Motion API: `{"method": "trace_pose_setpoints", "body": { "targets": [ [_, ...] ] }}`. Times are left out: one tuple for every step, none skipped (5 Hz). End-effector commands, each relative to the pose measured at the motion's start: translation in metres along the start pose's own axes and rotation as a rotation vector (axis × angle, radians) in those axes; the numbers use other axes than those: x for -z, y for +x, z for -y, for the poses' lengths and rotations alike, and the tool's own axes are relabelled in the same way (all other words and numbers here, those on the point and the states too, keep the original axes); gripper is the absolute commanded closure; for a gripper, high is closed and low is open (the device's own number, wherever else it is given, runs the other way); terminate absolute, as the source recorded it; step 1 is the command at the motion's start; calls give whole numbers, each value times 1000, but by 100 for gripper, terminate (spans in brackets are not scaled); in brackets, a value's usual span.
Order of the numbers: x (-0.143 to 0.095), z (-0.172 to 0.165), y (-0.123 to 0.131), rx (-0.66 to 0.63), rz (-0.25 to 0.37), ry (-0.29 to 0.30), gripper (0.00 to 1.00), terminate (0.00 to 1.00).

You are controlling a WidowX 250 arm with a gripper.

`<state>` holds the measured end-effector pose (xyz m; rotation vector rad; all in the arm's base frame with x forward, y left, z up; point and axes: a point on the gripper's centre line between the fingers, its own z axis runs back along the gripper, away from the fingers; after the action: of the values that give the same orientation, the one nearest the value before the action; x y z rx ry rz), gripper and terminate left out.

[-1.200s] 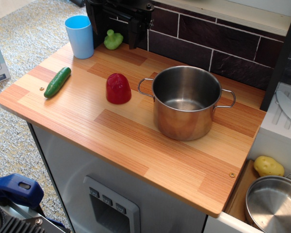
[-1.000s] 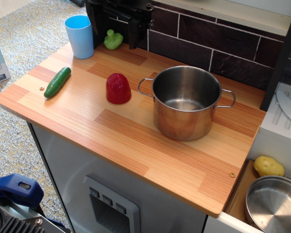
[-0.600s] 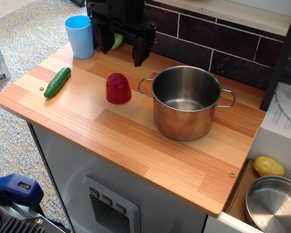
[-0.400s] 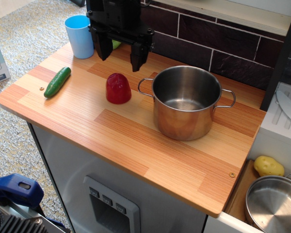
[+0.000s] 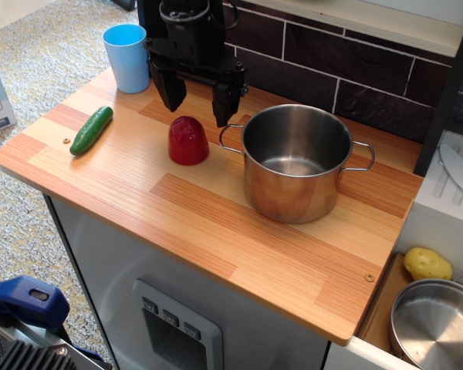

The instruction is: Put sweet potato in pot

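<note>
Red and glossy, the sweet potato (image 5: pixel 188 141) sits flat on its base on the wooden counter (image 5: pixel 216 223), just to the left of the pot (image 5: pixel 297 163) and not touching it, though the pot's near wire handle reaches toward it. Above and slightly behind the red toy hangs the black gripper (image 5: pixel 197 106), its two fingers spread wide apart and pointing down, one on either side of the toy's top (neither seems to touch it, from where I stand). The steel pot stands upright with nothing inside but its own shiny floor. Off to the left lies a green cucumber (image 5: pixel 91 129) near the counter's edge, and a blue cup (image 5: pixel 127 57) stands at the back corner, beside the arm. Down at the lower right, off the counter, a yellow potato (image 5: pixel 427 264) rests next to a shallower steel pan (image 5: pixel 436 326).
</note>
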<state>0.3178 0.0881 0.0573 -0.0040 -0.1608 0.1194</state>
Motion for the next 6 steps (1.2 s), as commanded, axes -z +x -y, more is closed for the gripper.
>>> {"method": "trace_pose_setpoints", "body": {
  "targets": [
    [6,-5,2,4,31,-16,0,0],
    [16,-5,-2,-1,25,-39,0,0],
    [25,-5,-7,-4,28,-53,0,0],
    [34,-4,-7,-13,36,-62,100,0],
    [35,-5,-7,-11,30,-64,100,0],
    [21,-8,-5,-4,20,-31,100,0]
  ]
}}
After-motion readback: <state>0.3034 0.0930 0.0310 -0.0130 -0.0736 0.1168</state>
